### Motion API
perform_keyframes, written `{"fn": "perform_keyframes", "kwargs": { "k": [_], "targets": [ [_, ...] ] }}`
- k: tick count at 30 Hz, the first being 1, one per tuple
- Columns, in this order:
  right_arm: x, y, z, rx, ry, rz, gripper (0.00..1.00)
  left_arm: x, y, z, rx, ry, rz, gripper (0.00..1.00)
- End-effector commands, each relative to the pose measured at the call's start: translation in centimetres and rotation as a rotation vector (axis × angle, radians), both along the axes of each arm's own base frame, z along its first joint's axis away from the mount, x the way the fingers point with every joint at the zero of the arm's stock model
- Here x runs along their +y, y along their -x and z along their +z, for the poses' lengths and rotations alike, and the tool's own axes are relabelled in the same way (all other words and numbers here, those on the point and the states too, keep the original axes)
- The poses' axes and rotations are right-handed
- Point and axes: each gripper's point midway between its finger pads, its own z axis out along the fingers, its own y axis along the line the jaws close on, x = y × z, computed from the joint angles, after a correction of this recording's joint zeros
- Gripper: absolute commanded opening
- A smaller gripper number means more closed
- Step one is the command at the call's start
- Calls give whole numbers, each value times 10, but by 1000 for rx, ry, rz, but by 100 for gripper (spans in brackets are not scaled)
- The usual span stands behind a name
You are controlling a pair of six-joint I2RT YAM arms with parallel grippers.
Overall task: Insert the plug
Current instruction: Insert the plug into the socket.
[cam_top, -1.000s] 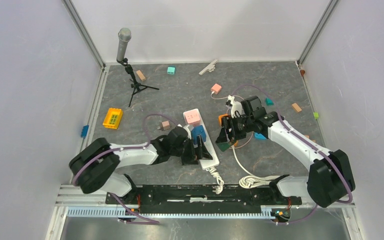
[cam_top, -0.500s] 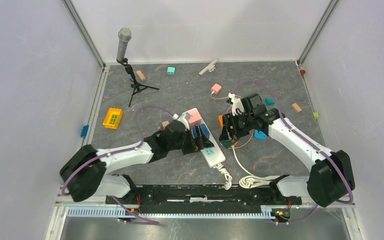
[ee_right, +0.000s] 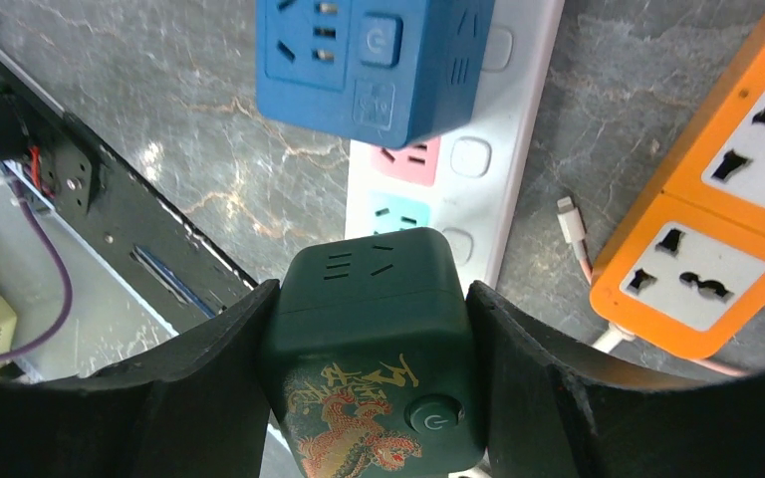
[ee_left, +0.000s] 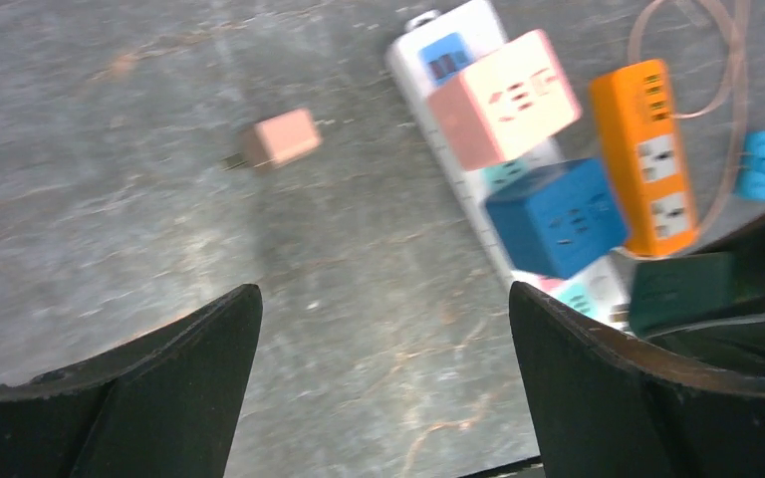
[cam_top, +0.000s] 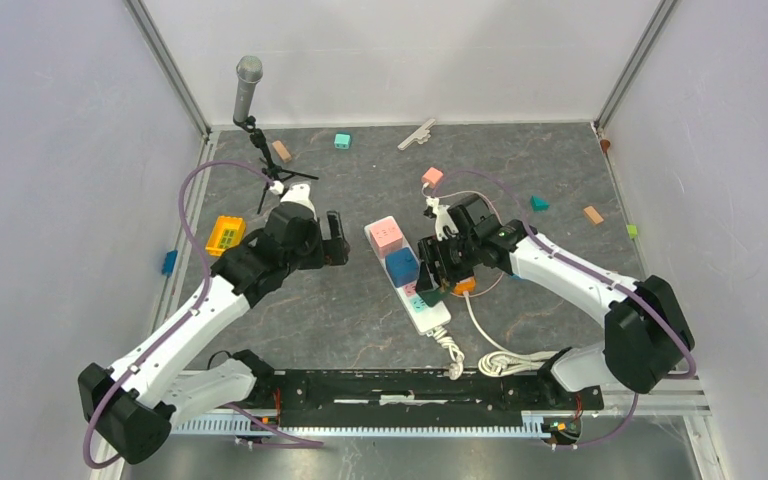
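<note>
The grey stone-patterned table [cam_top: 360, 180] carries the white power strip [cam_top: 430, 315], which lies at a slant near the middle. A pink cube [cam_top: 387, 235] and a blue cube [cam_top: 398, 265] are already seated on its far half. An orange strip [cam_top: 463, 285] lies just beside it on the right.

The left gripper [cam_top: 335, 238] hangs off to the left, well apart from the strip. Its fingers are spread wide with nothing between them, and the left wrist view shows only bare table in the gap.

The right gripper [ee_right: 374, 329] is clamped on the dark green cube plug [ee_right: 374, 299], one finger flat against each of two opposite sides. The plug hovers above the near end of the white strip, over or just short of the teal socket [ee_right: 400, 214]. Its prongs face away from the camera and cannot be seen.

The plug looks like a rigid moulded block, probably light to middling in weight, so it should not deform under the squeeze. Its smooth, glossy sides could slip or twist once the prongs meet resistance. The present hold on the broad flat faces, clear of the round button on top, seems the sound one.

The strip itself is probably light and, with nothing bracing it, may skid under a push that is not straight down.
</note>
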Motion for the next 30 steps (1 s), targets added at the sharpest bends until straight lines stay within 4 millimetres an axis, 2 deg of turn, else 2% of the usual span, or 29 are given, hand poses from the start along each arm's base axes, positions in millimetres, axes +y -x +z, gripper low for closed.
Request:
{"fn": "perform_keyframes", "kwargs": {
  "k": [1,4,9,19,30],
  "targets": [
    [16,-20,16,-67,-68,-53,0,57,18,-23,45,-304,22,100],
    [13,-19,8,-55,-50,-68,0,63,22,-40,47,-321,26,100],
    [14,-16,-2,-22,-53,-97,0,80,20,-32,29,-388,91,100],
    [20,-17,-14,25,-71,-118,0,80,20,-32,29,-388,92,100],
    [12,-11,-30,54,-18,-123,0,81,20,-32,32,-392,101,100]
  ]
}}
